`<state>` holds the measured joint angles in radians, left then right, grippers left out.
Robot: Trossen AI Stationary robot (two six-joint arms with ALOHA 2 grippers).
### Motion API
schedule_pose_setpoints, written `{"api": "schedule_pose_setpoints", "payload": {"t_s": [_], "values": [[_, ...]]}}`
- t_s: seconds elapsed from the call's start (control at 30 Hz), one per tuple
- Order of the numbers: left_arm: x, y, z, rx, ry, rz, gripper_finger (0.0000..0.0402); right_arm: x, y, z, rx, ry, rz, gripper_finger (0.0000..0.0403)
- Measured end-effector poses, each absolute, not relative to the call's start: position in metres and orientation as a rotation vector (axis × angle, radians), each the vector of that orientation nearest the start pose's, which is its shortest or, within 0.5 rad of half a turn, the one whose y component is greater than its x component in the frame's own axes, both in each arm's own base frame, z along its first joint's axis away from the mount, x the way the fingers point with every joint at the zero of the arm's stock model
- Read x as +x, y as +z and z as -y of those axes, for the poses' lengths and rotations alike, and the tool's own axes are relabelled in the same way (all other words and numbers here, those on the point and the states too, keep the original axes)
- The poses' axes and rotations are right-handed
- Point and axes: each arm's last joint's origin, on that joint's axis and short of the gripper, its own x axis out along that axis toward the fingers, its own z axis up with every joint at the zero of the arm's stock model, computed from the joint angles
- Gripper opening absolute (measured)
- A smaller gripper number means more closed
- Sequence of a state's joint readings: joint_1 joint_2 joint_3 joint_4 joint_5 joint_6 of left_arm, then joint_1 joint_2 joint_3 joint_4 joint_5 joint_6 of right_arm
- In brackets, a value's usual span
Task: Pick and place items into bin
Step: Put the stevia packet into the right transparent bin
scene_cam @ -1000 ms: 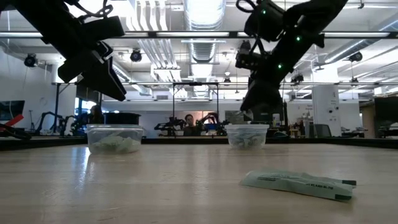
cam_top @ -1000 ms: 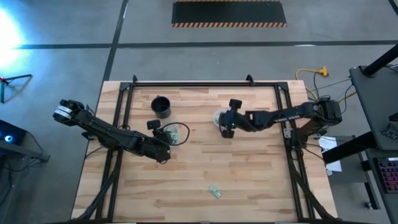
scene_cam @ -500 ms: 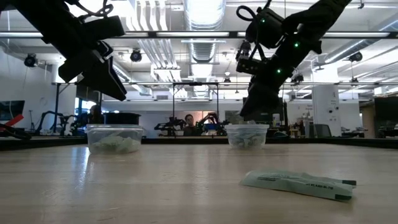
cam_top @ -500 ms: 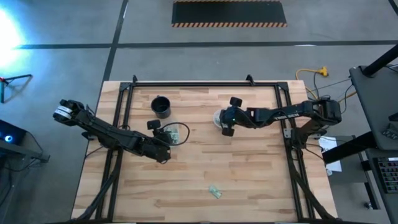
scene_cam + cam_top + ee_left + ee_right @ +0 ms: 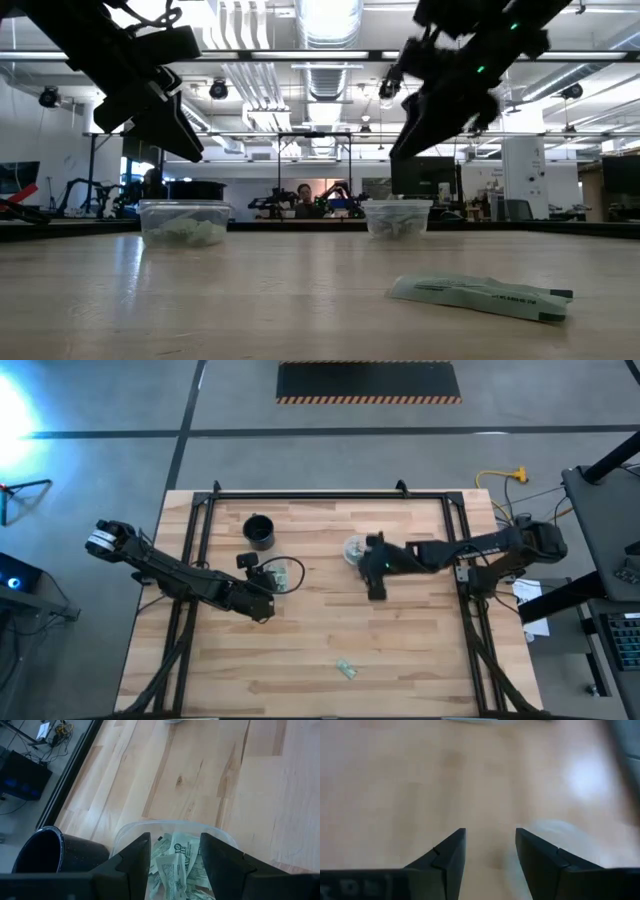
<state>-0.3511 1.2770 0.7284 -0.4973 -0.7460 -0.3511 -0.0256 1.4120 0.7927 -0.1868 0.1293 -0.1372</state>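
Where overhead blurs: packets [image 5: 176,870] in tub [image 5: 126,833]

My left gripper [image 5: 268,588] hangs above 1 tub of packets [image 5: 284,574]; the black cup [image 5: 259,531] sits at its 11 o'clock, a second tub [image 5: 353,548] at 3.

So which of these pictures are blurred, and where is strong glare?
Right wrist view: heavily motion-blurred, the table smeared, with a pale glare patch. Low view: the right tool is smeared; ceiling lights flare at the top. High view: bright flare at its left edge. Left wrist view: sharp, the packets readable.
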Motion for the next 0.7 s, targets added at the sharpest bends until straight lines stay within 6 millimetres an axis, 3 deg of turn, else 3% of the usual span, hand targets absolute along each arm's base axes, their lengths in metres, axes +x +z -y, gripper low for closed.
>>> {"api": "schedule_pose_setpoints", "payload": {"t_s": [0.17, 0.43, 0.57, 0.7], "values": [[0.221, 0.203, 0.060, 0.224, 0.503, -0.810, 0.0156, 0.273, 0.192, -0.043, -0.115, 0.242, -0.824, 0.0157], [0.223, 0.203, 0.061, 0.213, 0.503, -0.795, 0.0156, 0.278, 0.170, -0.115, -0.132, 0.454, -0.727, 0.0142], [0.223, 0.204, 0.061, 0.212, 0.502, -0.793, 0.0156, 0.283, 0.155, -0.135, -0.150, 0.506, -0.702, 0.0137], [0.223, 0.204, 0.061, 0.211, 0.503, -0.792, 0.0156, 0.292, 0.136, -0.139, -0.127, 0.499, -0.698, 0.0138]]}}
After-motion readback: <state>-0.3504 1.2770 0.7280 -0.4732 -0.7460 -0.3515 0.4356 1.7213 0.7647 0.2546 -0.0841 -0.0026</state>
